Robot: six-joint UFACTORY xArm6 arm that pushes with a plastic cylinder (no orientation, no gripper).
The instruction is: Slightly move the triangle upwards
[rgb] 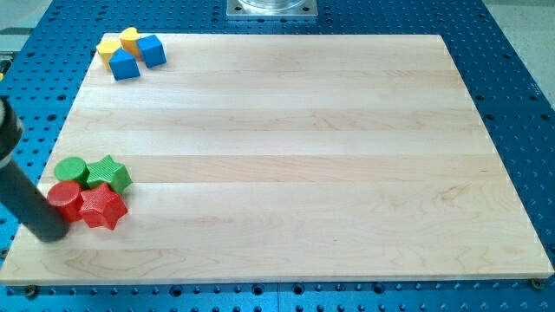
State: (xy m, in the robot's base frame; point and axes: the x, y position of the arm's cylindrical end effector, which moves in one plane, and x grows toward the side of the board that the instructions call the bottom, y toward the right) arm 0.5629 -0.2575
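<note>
A blue triangle (125,65) lies at the board's top left corner. It touches a blue cube (153,50) on its right and two yellow blocks, one (109,48) just above it and one (131,37) to its upper left. My tip (51,235) is far from these, at the view's bottom left. The dark rod slants in from the left edge, and the tip sits against the lower left side of a red cylinder (63,196).
A red star (102,206) sits to the right of the red cylinder. A green cylinder (71,170) and a green star (109,173) sit just above them. The wooden board (295,156) lies on a blue perforated table (520,78).
</note>
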